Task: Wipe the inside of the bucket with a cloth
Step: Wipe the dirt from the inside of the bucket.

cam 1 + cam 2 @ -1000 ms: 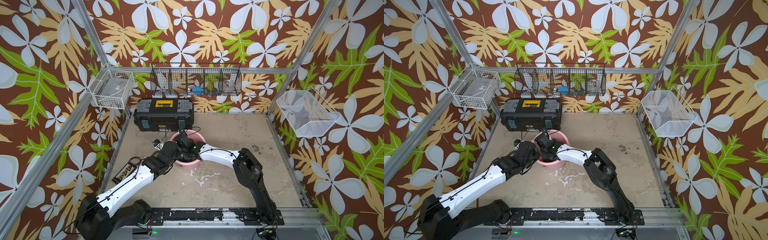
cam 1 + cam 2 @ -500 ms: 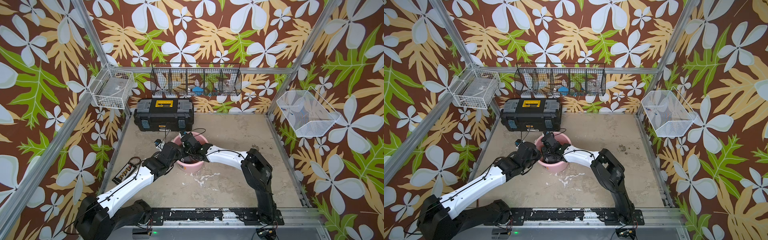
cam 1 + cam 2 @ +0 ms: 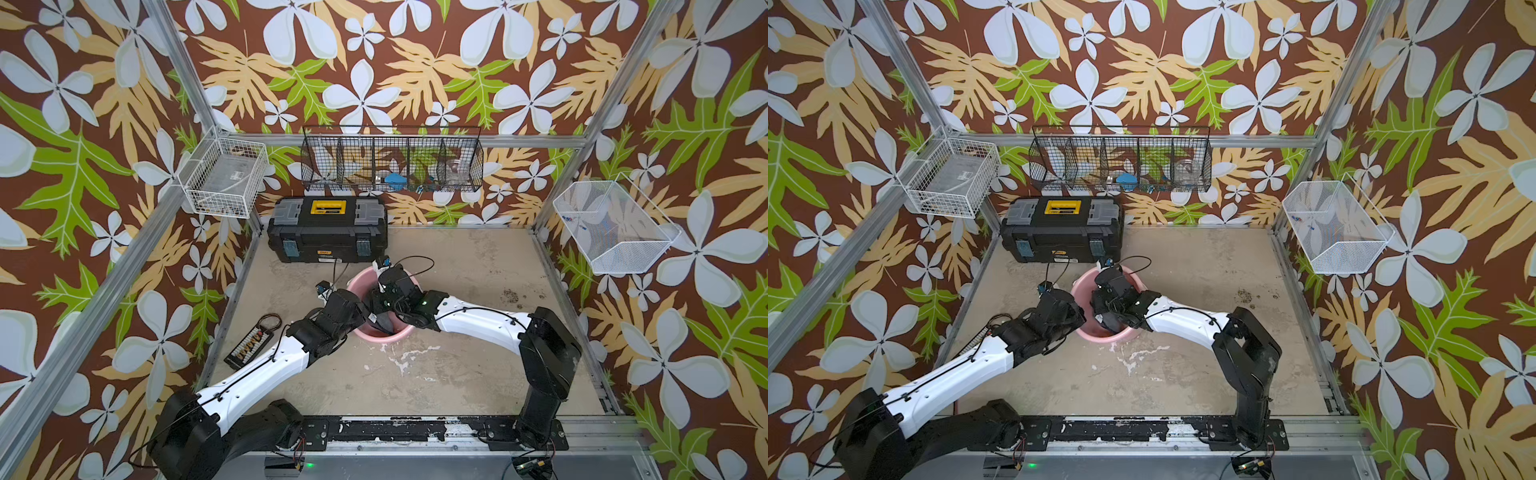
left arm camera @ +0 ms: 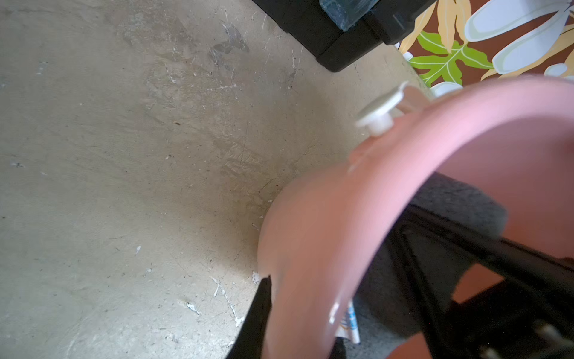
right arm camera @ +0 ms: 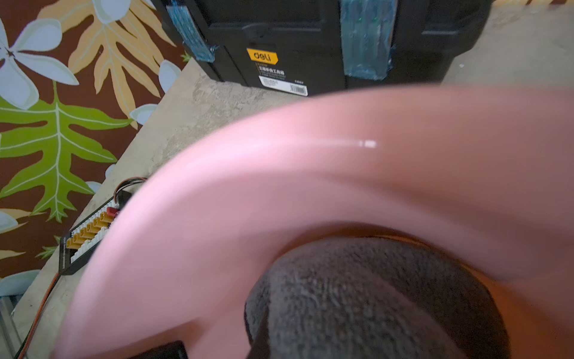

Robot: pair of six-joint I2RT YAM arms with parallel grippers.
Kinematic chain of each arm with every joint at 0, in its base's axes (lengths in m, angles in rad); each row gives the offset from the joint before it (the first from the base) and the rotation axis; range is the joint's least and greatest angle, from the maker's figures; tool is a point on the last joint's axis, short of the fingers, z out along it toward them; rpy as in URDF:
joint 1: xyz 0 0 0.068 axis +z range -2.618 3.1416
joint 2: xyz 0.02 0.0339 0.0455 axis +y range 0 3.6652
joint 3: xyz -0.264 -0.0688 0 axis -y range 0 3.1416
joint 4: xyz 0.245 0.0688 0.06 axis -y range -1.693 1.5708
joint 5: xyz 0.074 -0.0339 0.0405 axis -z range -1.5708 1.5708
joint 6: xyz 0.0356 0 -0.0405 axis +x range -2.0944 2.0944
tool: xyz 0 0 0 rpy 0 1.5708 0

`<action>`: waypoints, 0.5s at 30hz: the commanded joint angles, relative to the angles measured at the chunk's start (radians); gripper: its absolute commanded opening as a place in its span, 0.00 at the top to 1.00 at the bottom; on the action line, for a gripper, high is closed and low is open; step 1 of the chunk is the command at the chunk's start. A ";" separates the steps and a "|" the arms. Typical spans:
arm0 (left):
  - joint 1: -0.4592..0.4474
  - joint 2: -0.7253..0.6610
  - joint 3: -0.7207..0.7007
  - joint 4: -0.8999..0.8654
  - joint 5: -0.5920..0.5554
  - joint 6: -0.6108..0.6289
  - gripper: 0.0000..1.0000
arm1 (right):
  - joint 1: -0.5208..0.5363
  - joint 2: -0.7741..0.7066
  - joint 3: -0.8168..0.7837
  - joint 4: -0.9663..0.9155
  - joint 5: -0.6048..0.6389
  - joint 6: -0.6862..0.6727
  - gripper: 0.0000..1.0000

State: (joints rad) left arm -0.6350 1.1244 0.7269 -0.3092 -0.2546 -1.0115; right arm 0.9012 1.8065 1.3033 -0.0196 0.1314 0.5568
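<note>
Fuzzy cloth [image 5: 372, 295] (bunched) sits inside smooth pink bucket [image 5: 279, 186].

Glossy smooth pink plastic bucket [image 5: 279, 174], fuzzy matt cloth [image 5: 372, 295] (rough, scuffed tabletop [image 4: 124, 155])

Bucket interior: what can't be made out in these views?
- Bottom of the bucket: hidden in both top views by the right gripper and the cloth.
- Fingers of the right gripper: covered by the cloth, right wrist view.
- Bucket rim: motion-blurred in the right wrist view.
- White tag: print blurred and unreadable, left wrist view.
</note>
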 commanded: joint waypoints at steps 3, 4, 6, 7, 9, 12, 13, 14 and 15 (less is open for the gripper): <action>0.000 -0.001 -0.023 0.005 -0.017 0.063 1.00 | -0.002 -0.046 -0.013 0.089 0.167 -0.027 1.00; 0.000 -0.005 -0.024 0.005 -0.019 0.066 1.00 | -0.001 -0.053 -0.012 0.084 0.198 -0.033 1.00; 0.000 -0.008 -0.021 0.000 -0.027 0.074 1.00 | -0.001 -0.070 -0.017 0.090 0.256 -0.057 1.00; 0.001 -0.007 -0.013 -0.010 -0.038 0.077 1.00 | -0.001 -0.077 -0.022 0.090 0.277 -0.066 1.00; -0.001 -0.003 0.012 -0.039 -0.054 0.083 1.00 | 0.001 -0.088 -0.029 0.085 0.303 -0.092 1.00; -0.001 -0.001 0.044 -0.050 -0.054 0.085 1.00 | 0.012 -0.066 0.006 0.016 0.350 -0.125 1.00; -0.001 0.000 0.055 -0.054 -0.053 0.085 1.00 | 0.021 -0.053 0.019 -0.006 0.368 -0.139 1.00; 0.000 0.004 0.068 -0.056 -0.049 0.086 1.00 | 0.034 -0.036 0.034 -0.029 0.394 -0.152 1.00; -0.001 0.009 0.083 -0.062 -0.045 0.085 1.00 | 0.046 -0.015 0.049 -0.054 0.418 -0.161 1.00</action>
State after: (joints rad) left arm -0.6357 1.1275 0.7815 -0.3481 -0.2981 -0.9421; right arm 0.9272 1.7615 1.3243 -0.0097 0.4423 0.4519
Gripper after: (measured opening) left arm 0.161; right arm 0.080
